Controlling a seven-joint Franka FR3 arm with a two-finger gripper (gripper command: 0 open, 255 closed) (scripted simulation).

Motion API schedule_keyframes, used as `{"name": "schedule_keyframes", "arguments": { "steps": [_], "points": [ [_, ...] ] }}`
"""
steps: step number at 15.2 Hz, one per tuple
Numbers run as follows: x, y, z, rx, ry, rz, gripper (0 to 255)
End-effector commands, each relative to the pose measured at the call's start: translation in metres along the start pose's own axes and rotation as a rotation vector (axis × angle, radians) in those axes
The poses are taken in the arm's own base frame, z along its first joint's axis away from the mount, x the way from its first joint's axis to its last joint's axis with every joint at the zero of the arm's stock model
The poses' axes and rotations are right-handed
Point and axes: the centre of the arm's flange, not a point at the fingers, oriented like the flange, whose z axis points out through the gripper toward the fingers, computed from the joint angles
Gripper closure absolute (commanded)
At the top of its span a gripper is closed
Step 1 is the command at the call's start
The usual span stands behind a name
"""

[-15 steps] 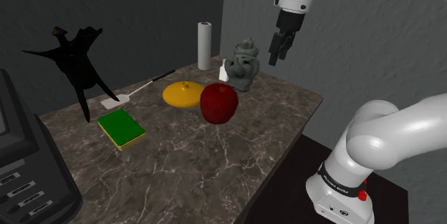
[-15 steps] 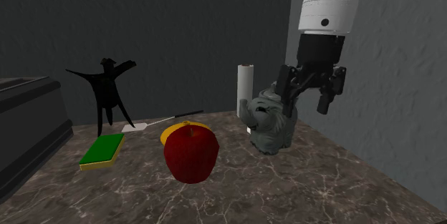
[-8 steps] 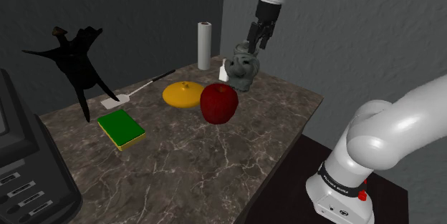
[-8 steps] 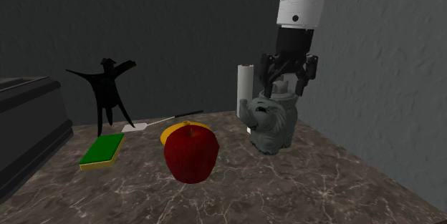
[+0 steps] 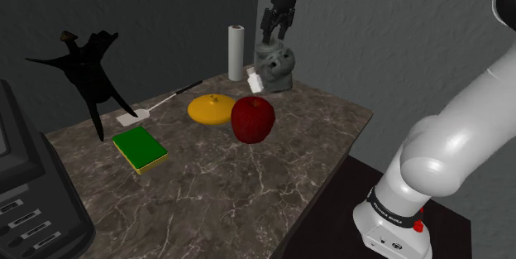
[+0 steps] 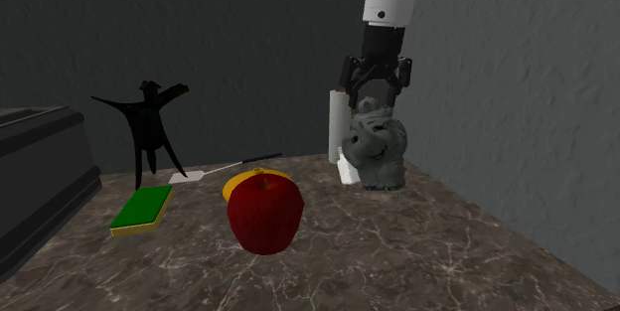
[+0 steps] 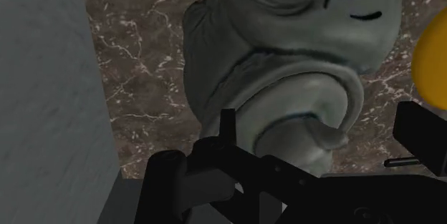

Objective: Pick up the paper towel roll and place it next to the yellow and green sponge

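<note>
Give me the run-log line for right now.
phase: pre-grasp | gripper: open, above grey elephant figurine | paper towel roll: upright, not held | sponge: flat on table

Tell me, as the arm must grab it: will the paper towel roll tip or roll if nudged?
Probably tips easily: the paper towel roll stands upright, tall and narrow. Once down, its round shape would likely roll.

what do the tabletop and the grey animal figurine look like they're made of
Tabletop: looks like dark brown marble or a similar stone, going by the thin white veins running through it. Grey animal figurine: matte grey with moulded folds and dark drawn lines, so perhaps stone or ceramic; the look leaves it open.
</note>
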Motion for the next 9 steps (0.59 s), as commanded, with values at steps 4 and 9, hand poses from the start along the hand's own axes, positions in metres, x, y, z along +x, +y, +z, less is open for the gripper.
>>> {"name": "schedule_keyframes", "arguments": {
  "steps": [4, 9],
  "points": [
    [0.063, 0.000, 0.001, -0.007, 0.020, -0.004, 0],
    [0.123, 0.003, -0.008, -0.018, 0.053, -0.003, 0]
  ]
}}
